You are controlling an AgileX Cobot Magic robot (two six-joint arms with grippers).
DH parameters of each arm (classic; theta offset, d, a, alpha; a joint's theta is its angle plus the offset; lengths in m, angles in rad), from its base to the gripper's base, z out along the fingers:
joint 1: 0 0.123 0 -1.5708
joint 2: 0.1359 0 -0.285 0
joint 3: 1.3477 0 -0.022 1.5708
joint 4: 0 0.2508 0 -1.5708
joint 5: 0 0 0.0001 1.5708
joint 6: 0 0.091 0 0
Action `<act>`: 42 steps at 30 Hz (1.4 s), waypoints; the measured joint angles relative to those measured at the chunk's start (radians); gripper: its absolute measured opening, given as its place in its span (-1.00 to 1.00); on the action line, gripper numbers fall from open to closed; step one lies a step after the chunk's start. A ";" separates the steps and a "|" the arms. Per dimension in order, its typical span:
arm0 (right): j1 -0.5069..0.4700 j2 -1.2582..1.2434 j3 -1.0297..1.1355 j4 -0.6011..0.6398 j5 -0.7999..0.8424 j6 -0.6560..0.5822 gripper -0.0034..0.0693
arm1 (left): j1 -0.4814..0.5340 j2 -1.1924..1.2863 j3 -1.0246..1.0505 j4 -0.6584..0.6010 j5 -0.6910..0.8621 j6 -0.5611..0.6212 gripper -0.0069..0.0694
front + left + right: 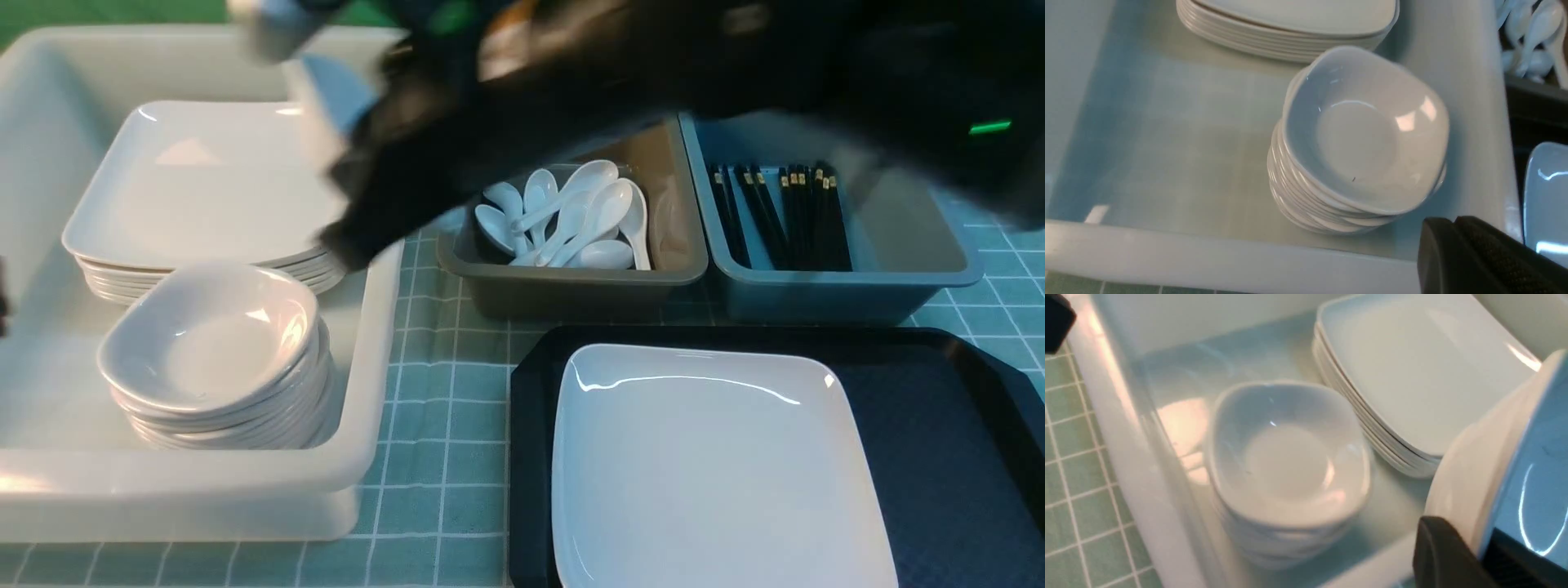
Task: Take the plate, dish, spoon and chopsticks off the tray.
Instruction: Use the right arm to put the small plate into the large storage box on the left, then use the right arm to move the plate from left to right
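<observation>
– Black, smeared by motion blur: the right arm [571, 65] lies stretched from the right side across the top of the front view. It passes over both bins, and its end is above the white tub [367, 343]. Wrist pose?

– Angled down into the tub. The right fingers [1443, 559] are clamped on the rim of the dish [1502, 457]. The dish hangs tilted almost on edge (underside toward the stacks), clear of the tub floor. It is beside the stack of plates [1412, 375] and near the stack of small dishes [1286, 469]. From the wrist view it touches neither.

– Left arm?

– Barely in the front view. The left fingers [1457, 253] are pressed together with nothing between them. They hover over the tub's wall, close to the small dishes.

– Task things?

– The plate [710, 465] lies flat on the left half of the tray [939, 457]. The tray sits front right on the desk [441, 392], which has a green grid cloth. Behind it, spoons [571, 216] are heaped in the brown bin [571, 286], and chopsticks [775, 216] lie in the blue-grey bin [841, 294].

– Any lettering?

– Gold bands on the chopstick ends, too small to read. There is a green lit bar [989, 127] on the right arm.
</observation>
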 joint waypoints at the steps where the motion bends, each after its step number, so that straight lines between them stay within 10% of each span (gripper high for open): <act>1: 0.024 0.044 -0.045 0.002 0.008 -0.009 -0.75 | 0.000 -0.020 0.000 0.007 0.013 -0.008 -0.79; 16: 0.115 0.272 -0.175 -0.014 0.031 -0.105 -0.60 | 0.000 -0.099 0.000 0.082 0.110 -0.029 -0.79; 23: 0.123 0.277 -0.182 -0.007 0.064 -0.065 0.32 | 0.000 -0.099 0.000 0.082 0.110 -0.029 -0.79; 28: 0.124 0.203 -0.236 -0.032 0.277 0.070 0.57 | 0.000 -0.099 0.000 0.081 0.115 -0.029 -0.79; 30: 0.121 0.175 -0.250 -0.067 0.346 0.112 0.52 | 0.000 -0.099 0.000 0.076 0.117 -0.023 -0.79; 36: -0.071 -0.029 -0.187 -0.442 0.572 0.365 -0.70 | 0.000 -0.083 0.000 -0.056 0.117 0.080 -0.79; 42: -0.429 -0.222 0.100 -0.343 0.570 0.415 -0.85 | 0.000 -0.019 0.000 -0.154 0.118 0.186 -0.79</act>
